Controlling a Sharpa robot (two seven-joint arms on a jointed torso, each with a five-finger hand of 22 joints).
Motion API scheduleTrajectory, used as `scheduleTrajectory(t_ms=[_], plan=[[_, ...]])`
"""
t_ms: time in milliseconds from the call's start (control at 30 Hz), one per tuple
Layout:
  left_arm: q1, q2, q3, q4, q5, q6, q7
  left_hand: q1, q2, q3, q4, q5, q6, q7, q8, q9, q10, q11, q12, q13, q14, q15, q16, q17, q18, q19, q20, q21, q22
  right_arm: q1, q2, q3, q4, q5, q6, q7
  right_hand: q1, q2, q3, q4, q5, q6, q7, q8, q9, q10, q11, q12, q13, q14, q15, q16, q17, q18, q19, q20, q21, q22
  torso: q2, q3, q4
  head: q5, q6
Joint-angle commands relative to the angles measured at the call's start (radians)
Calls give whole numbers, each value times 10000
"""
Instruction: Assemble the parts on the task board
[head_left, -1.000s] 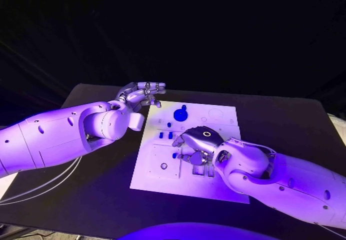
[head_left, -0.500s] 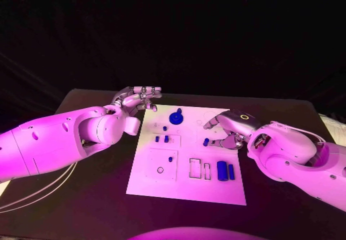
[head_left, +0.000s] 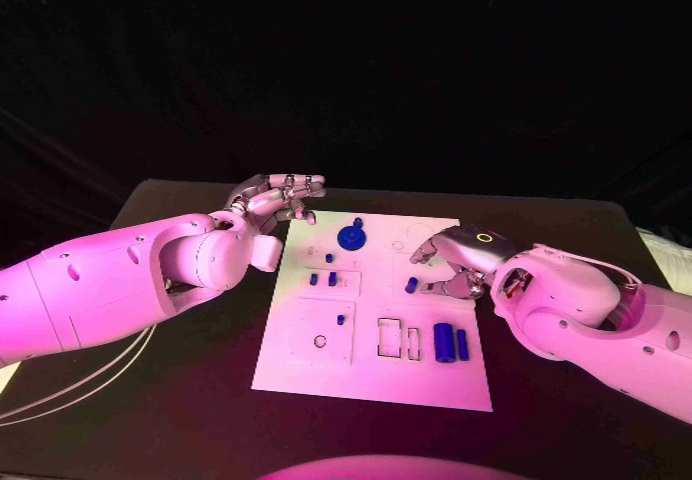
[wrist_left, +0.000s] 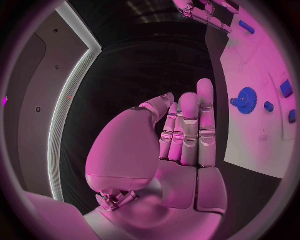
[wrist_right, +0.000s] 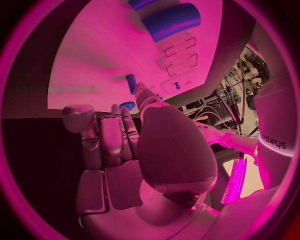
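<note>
Two blue cylinder parts lie side by side near my edge of the white rectangular task board; my right hand over mid-board, grip unclear; my left hand beyond the far-left corner, fingers together, empty; blue gear far.

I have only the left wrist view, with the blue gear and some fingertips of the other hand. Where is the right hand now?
Observer: The right hand hovers over the task board's right side, fingertips by a small blue peg.
Operator: Does it hold the peg?
Observer: I cannot tell; the right wrist view shows the peg just past its fingertips.
Operator: What lies nearer the robot?
Observer: Two blue cylinders, one thick and one thin, beside two rectangular slots.
</note>
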Motion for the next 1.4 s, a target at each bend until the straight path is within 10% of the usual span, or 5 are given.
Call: scheduleTrajectory(t_ms=[33, 900, 1400], plan=[[-8, 28, 1, 8, -88, 228, 16, 30, 18, -67, -17, -42, -66, -8, 46, -12, -77, -11, 43, 17, -57, 2, -10, -2, 96, -43, 44, -69, -15, -17, 193, -27, -179, -175, 322, 143, 132, 182, 211, -84, -47, 102, 6, 20, 4, 472, -100, 229, 14, 278, -134, -94, -67, 181, 69, -60, 4, 46, 10, -21, 2, 18, 9], [-13, -4, -2, 23, -144, 235, -45, 20, 23, -86, -17, -44, -95, 8, 39, -14, -110, 0, 65, 19, -58, 10, -2, -7, 95, -40, 50, -77, -20, -83, 766, -177, -676, -280, 769, 171, 308, 647, 1660, -570, -200, 1365, 16, 227, 126, 2345, -416, -3, -47, 385, -373, 185, 164, 88, 348, -297, 350, 516, 9, -5, -26, 39, -76], [-14, -4, -3, 15, -251, 255, -93, 11, 19, -106, -19, -45, -130, 25, 28, -18, -146, 14, 86, 20, -72, 20, -9, -35, 93, -43, 56, -89, -26, -89, 568, -157, -255, -331, -205, 153, 469, 719, 2584, -1347, -237, 1887, 65, 331, 235, 3103, -478, -120, 42, 425, -423, 445, 422, 21, 475, -356, 666, 954, 4, -10, -18, 2, -75]])
